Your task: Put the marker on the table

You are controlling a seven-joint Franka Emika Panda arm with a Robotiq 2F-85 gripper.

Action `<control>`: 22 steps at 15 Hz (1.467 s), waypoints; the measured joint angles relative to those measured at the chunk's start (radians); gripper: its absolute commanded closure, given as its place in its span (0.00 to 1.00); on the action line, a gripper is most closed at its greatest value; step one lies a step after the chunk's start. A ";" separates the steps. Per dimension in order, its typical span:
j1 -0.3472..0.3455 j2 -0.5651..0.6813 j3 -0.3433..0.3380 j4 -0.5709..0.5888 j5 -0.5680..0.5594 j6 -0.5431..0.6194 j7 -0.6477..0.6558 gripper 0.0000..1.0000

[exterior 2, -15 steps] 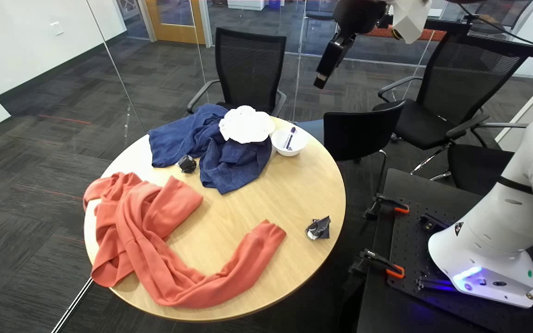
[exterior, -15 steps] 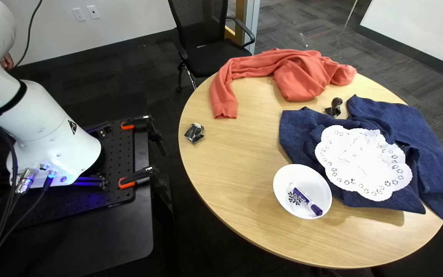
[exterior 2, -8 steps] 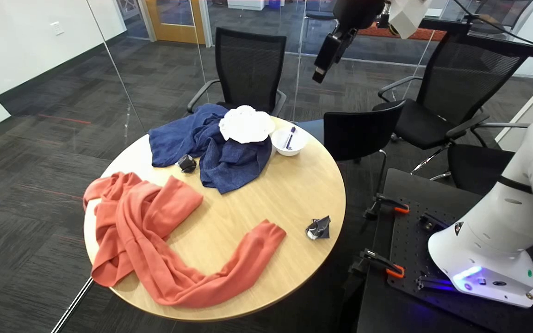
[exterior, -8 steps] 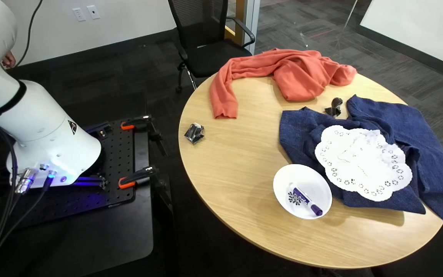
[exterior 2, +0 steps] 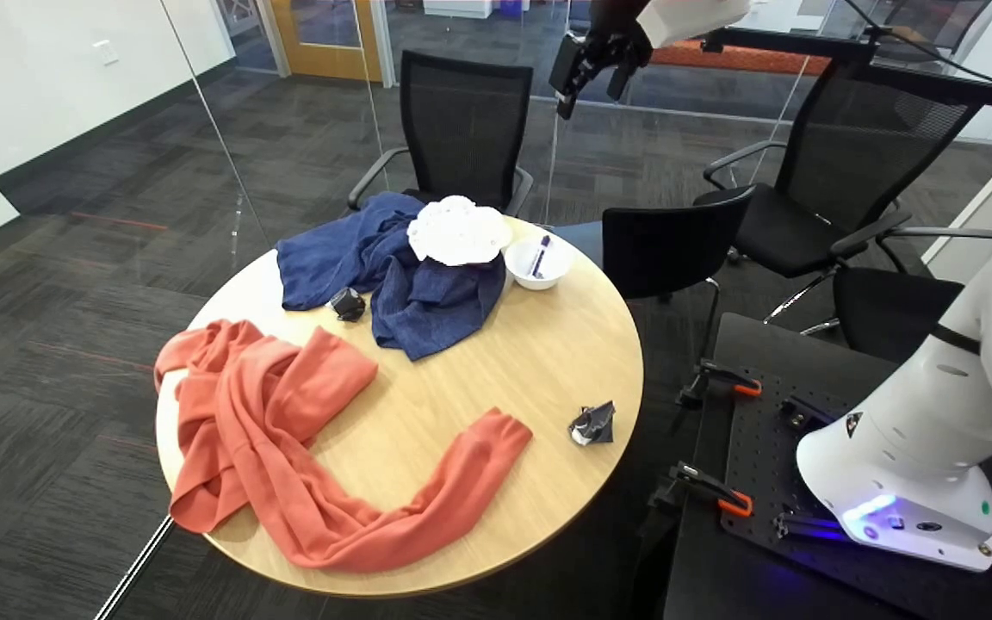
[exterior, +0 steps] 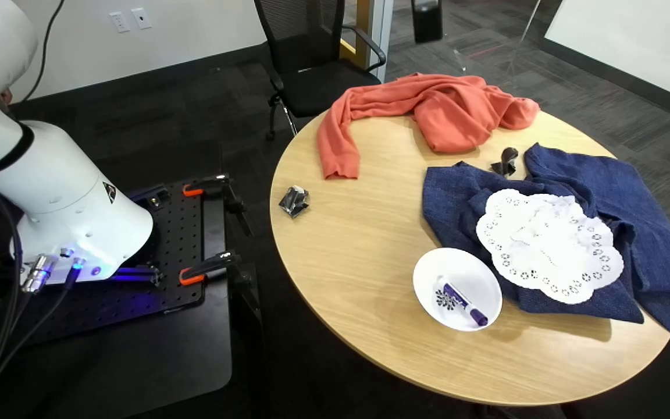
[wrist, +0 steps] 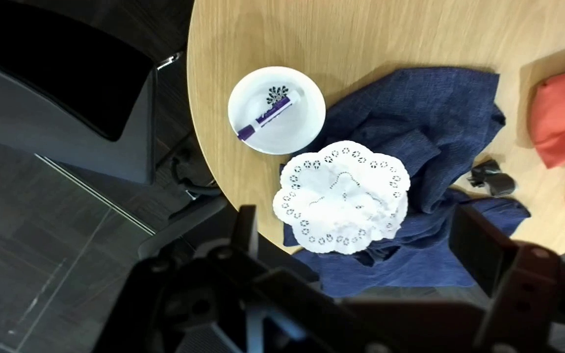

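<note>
Purple and white, the marker [wrist: 268, 115] lies slantwise in the bowl [wrist: 306, 123], ahead and left of the pincer [wrist: 358, 235] in the wrist view; its capped end reaches the rim, probably propped by the curved wall. Well below and ahead of the jaws, a lacy doily [wrist: 341, 198] lies over blue cloth [wrist: 432, 122] on the table [wrist: 356, 34]. Those jaws stand wide apart with nothing gripped, presumably so they can straddle the marker. Ahead and right, a dark clip-like object [wrist: 493, 179] and red cloth [wrist: 564, 117] look like clutter.
</note>
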 measured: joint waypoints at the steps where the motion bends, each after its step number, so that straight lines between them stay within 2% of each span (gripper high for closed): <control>1: -0.008 0.042 -0.001 0.019 -0.001 0.004 0.037 0.00; 7: -0.013 0.257 -0.003 0.092 -0.034 0.077 0.285 0.00; 10: -0.007 0.332 -0.011 0.100 -0.034 0.134 0.370 0.00; 12: 0.003 0.366 -0.026 0.100 -0.033 0.172 0.401 0.00; 19: 0.019 0.378 -0.045 0.100 -0.033 0.180 0.404 0.00; 22: 0.022 0.387 -0.067 0.101 -0.010 0.201 0.457 0.00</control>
